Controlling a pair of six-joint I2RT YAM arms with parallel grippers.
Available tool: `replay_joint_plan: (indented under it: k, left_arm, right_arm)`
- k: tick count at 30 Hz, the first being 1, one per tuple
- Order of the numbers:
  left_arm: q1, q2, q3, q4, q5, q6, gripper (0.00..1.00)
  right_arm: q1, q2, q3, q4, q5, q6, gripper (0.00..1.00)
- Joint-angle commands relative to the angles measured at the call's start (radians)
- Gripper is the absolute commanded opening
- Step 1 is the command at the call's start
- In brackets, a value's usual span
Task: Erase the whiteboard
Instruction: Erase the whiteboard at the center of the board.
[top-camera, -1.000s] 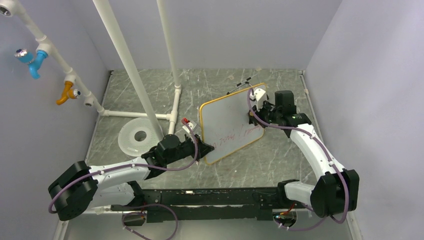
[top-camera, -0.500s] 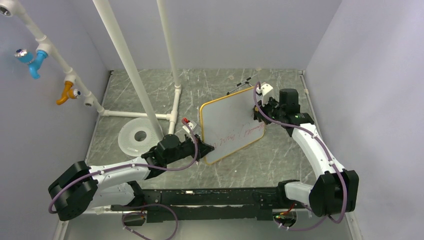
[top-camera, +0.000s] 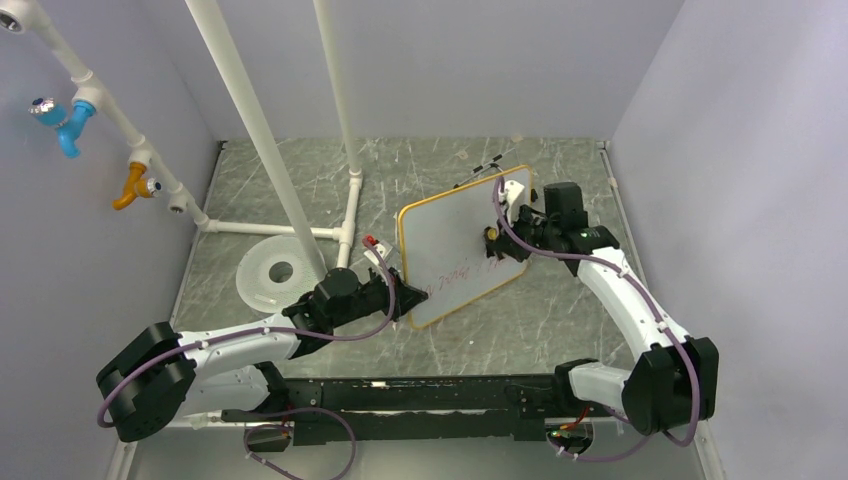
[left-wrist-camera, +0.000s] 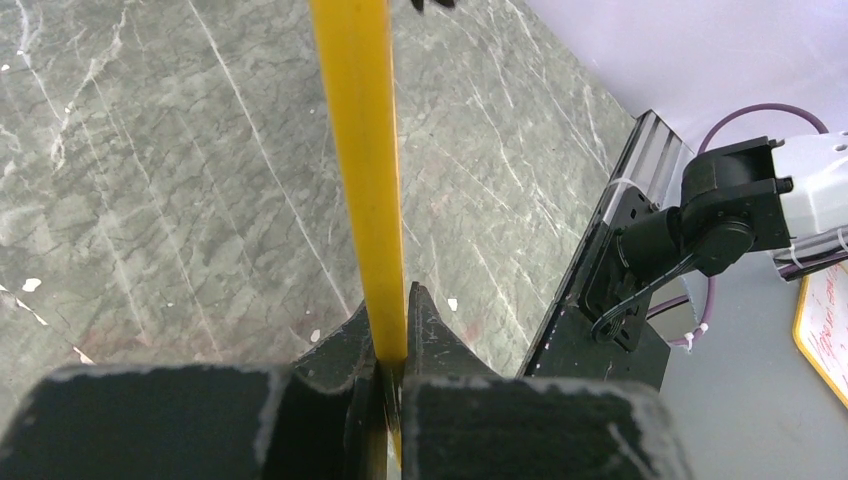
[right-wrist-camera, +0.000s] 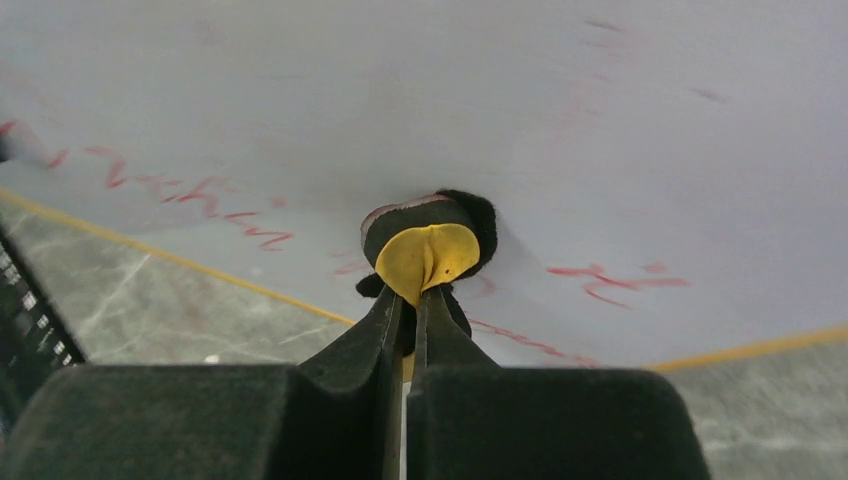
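**A:** What do the arms look like?
**B:** The left arm (top-camera: 235, 345) and the right arm (top-camera: 625, 295) both have white shells between chunky black joint housings.
**A:** Cables?
**B:** A purple cable (left-wrist-camera: 742, 113) loops along each arm. A black base rail (top-camera: 420, 405) joins the two.
**A:** Fingers?
**B:** On the left gripper (left-wrist-camera: 392, 300) they're matt black, scuffed pale along the edges. There's possibly a small red connector near that wrist, but it's too tiny to be sure.

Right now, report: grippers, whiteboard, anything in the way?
Left gripper shut on whiteboard edge. Right gripper shut on eraser, pressed to board face. Red scrawl not yet erased. No obstruction seen.
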Motion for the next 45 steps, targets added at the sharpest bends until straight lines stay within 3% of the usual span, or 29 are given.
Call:
replay_joint_plan:
  k: [1,7,15,18,20,23,27,30,37,41,45]
  left_arm:
    - [-0.014,-0.025,0.022,0.105,0.09,0.045,0.0]
    - [-0.006,-0.033,0.022,0.094,0.083,0.044,0.0]
    - [0.001,-0.032,0.026,0.101,0.09,0.043,0.0]
    - [0.002,-0.031,0.025,0.101,0.091,0.041,0.0]
    - [0.003,-0.033,0.022,0.101,0.088,0.041,0.0]
    - [0.003,-0.036,0.021,0.1,0.09,0.04,0.0]
    - [0.002,-0.034,0.02,0.103,0.092,0.04,0.0]
    - [0.003,-0.039,0.021,0.097,0.091,0.043,0.0]
    - [0.006,-0.05,0.017,0.097,0.089,0.045,0.0]
    - [0.006,-0.038,0.021,0.102,0.096,0.042,0.0]
    - [0.006,-0.031,0.021,0.105,0.098,0.04,0.0]
  right_arm:
    - [-0.068,-0.012,0.017,0.199,0.25,0.164,0.0]
    - [-0.101,0.011,0.003,0.166,0.338,0.122,0.0]
    - [0.004,0.033,0.006,-0.003,-0.001,-0.07,0.0]
    - [0.016,0.026,0.025,-0.019,-0.091,-0.069,0.0]
    - [-0.006,0.011,0.025,0.049,-0.034,0.013,0.0]
    - [-0.081,0.01,0.014,0.148,0.18,0.136,0.0]
    - [-0.127,0.038,0.002,0.167,0.314,0.146,0.0]
    - [-0.127,0.069,0.008,0.129,0.295,0.113,0.0]
    - [-0.033,0.041,0.001,0.02,-0.01,-0.021,0.0]
    - [-0.013,0.028,0.021,0.021,-0.121,-0.014,0.0]
    - [-0.056,0.02,0.027,0.164,0.095,0.165,0.0]
